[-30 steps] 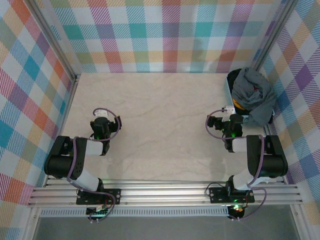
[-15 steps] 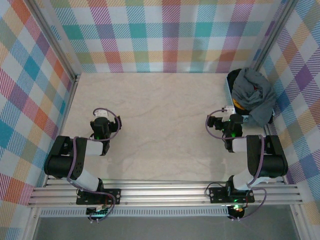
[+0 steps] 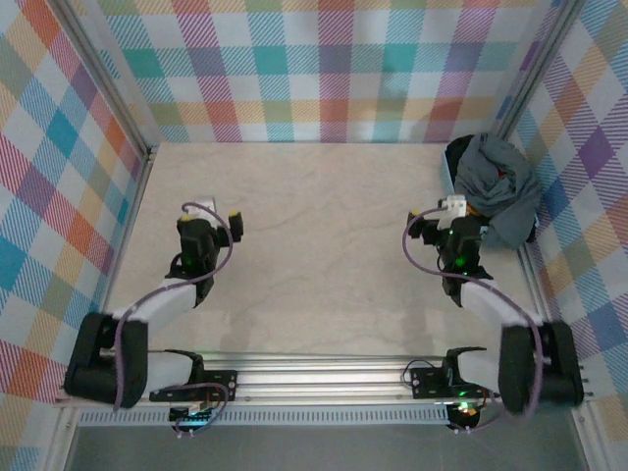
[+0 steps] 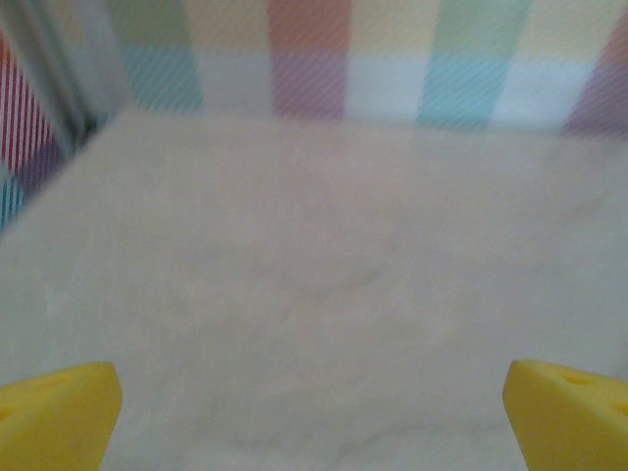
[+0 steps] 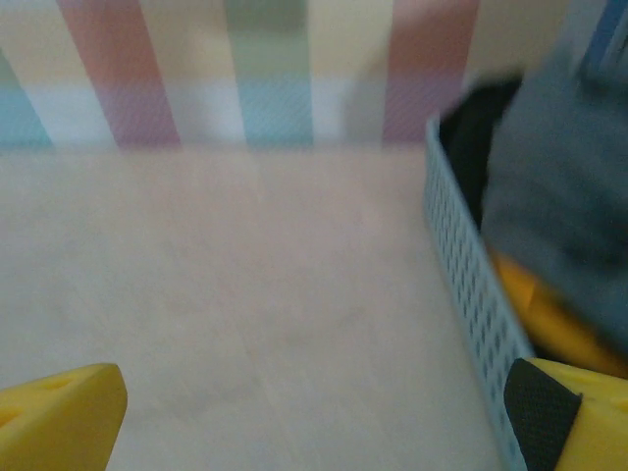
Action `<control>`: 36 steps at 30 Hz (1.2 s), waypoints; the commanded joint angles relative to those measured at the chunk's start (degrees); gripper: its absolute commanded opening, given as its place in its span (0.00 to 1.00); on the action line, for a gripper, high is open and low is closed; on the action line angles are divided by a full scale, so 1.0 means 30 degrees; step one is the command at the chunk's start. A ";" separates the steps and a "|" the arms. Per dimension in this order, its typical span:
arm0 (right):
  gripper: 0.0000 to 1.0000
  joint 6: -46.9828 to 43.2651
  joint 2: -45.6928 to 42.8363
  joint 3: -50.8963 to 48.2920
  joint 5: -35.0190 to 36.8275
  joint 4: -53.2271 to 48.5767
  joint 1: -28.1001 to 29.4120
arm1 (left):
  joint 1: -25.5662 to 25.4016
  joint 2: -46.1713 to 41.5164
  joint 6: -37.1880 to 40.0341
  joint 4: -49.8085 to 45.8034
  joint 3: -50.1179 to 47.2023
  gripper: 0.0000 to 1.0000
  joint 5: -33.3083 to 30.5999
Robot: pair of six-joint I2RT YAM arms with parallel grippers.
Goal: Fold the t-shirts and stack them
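T-shirts (image 3: pixel 500 186) are heaped in a basket (image 5: pixel 469 280) at the far right corner of the surface (image 3: pixel 324 255), grey one on top, none folded yet. From the right fingers (image 5: pixel 59 412) the heap lies at approx. 2 o'clock, just beside. From the left fingers (image 4: pixel 54 412) it lies at approx. 3 o'clock, well apart, so the right side is judged nearer for the 1st pick. Both pairs are spread wide, nothing held. Heap's long axis runs roughly 11–5 in the overhead view. Basket's perforated wall and an orange-yellow shirt (image 5: pixel 549 314) under the grey are made plain by the right wrist view. Heap's place vs. both arms is given overhead.
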 commanded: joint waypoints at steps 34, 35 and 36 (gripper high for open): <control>0.84 1.6009 1.0530 1.4925 -0.4708 -1.3667 -0.9863 | -0.4843 0.5172 -1.1996 -1.5508 1.6116 0.88 1.0921; 0.83 1.5910 1.0718 1.4995 -0.4825 -1.3600 -0.9874 | -0.4881 0.5195 -1.1973 -1.5505 1.6101 0.88 1.0852; 0.82 1.5865 1.0888 1.5127 -0.5009 -1.3541 -0.9889 | -0.4892 0.5195 -1.1968 -1.5505 1.6068 0.87 1.0794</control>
